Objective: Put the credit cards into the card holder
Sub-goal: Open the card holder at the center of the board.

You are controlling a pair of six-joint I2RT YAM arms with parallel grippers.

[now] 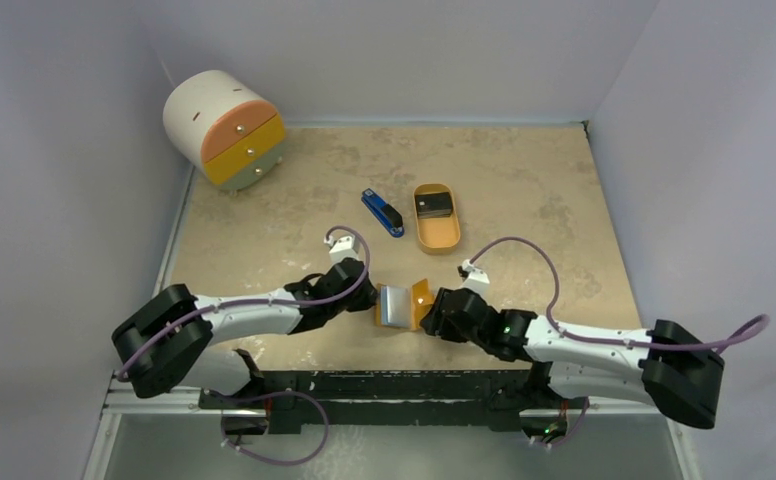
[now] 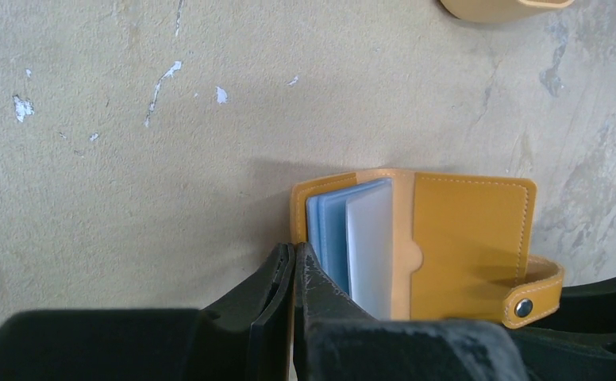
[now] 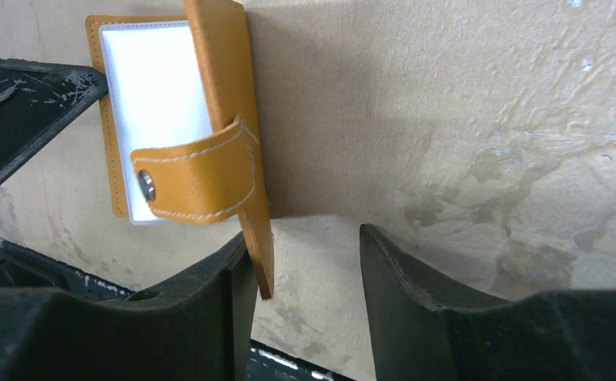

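The card holder (image 1: pixel 402 305) lies open on the desk (image 1: pixel 524 180) near its front edge, between the two arms, with its clear sleeves showing. The left fingers (image 2: pixel 321 294) are pressed together at the holder's left edge; whether they nip the cover cannot be told. The right fingers (image 3: pixel 209 302) are spread, the snap-tab cover standing on edge against the inner face of one; the credit cards (image 1: pixel 434 205) sit in the oval orange tray (image 1: pixel 437 243), well apart behind.
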